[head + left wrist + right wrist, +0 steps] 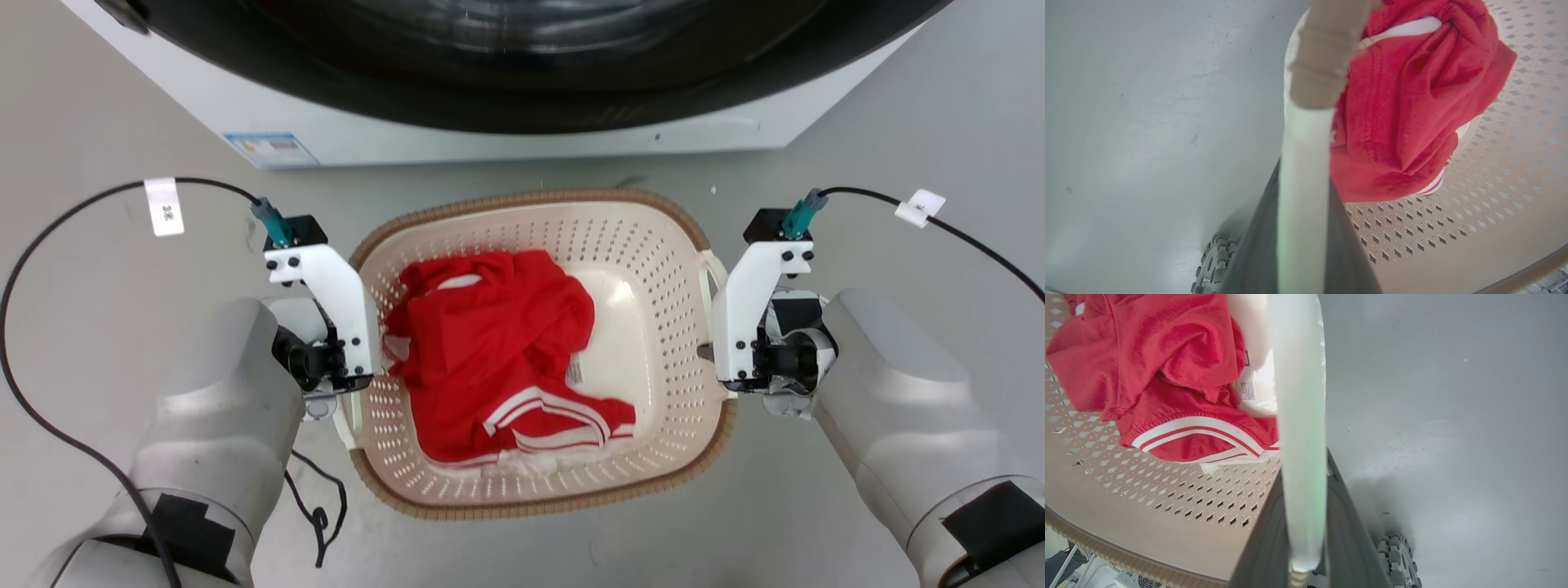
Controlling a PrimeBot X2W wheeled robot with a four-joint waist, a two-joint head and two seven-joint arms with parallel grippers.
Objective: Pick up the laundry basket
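Head view looked down on the laundry basket, which sat on the grey floor just near of the washing machine, its long axis running left to right. A red garment with white stripes lay heaped inside, towards the left wall. The left gripper was against the basket's left edge and the right gripper against its right edge, one on each side, their fingers hidden below the white wrist brackets.

Left wrist view showed the left gripper with its two dark fingers drawn in narrow on either side of the white left side handle, gripping it. The brown rim joined the handle at the top, the red garment and the perforated wall lay to the right, and a treaded wheel showed at the bottom.

Right wrist view showed the right gripper in the same manner, its fingers tight around the white right side handle. The garment and the pierced wall lay to the left, bare floor to the right, and another wheel at the bottom. Whether the basket rested on the floor or hung clear could not be told.
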